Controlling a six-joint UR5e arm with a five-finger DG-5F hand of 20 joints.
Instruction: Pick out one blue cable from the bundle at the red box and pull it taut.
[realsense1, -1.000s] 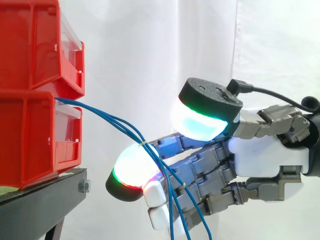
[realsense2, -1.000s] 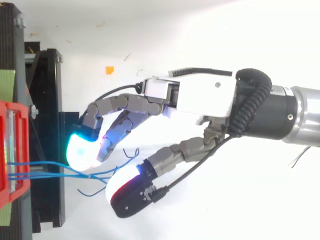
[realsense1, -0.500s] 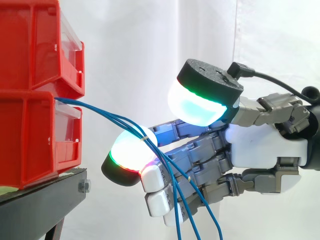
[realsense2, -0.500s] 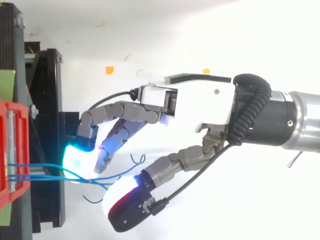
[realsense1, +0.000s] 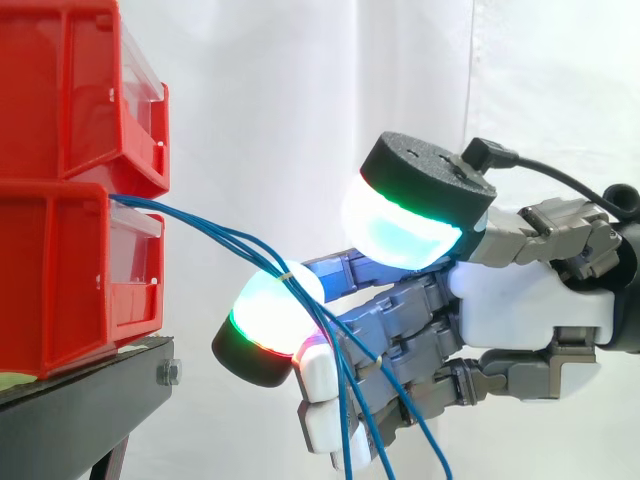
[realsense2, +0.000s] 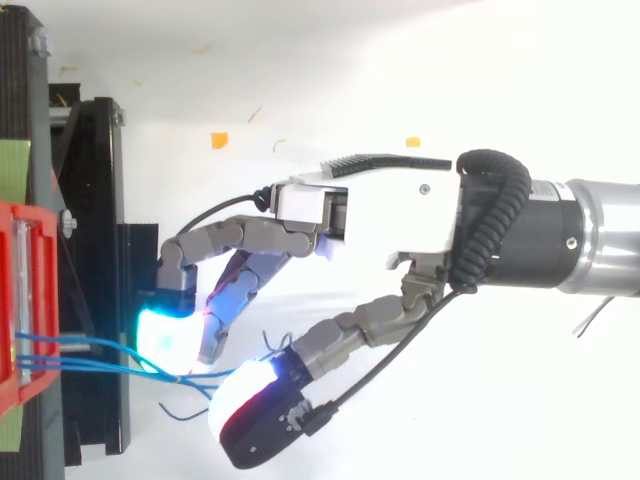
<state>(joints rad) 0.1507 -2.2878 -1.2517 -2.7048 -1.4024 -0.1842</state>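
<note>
Blue cables (realsense1: 215, 230) leave the lower red bin (realsense1: 60, 270) and slant down across my fingertip pad (realsense1: 262, 312) (banded together there), my hand (realsense1: 520, 310) spread, thumb apart above fingers, pinching nothing.

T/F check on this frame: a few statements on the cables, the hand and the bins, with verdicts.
1. The blue cables leave the red bins at the left of the side view. True.
2. The cables are pulled straight and taut. False: they slope down from the bins and hang loose across the fingers.
3. The hand has its fingers pointing toward the bins. True.
4. The bins stand on a white table. False: they sit on a black stand.
5. A single cable leaves the bins. False: several run together.
</note>
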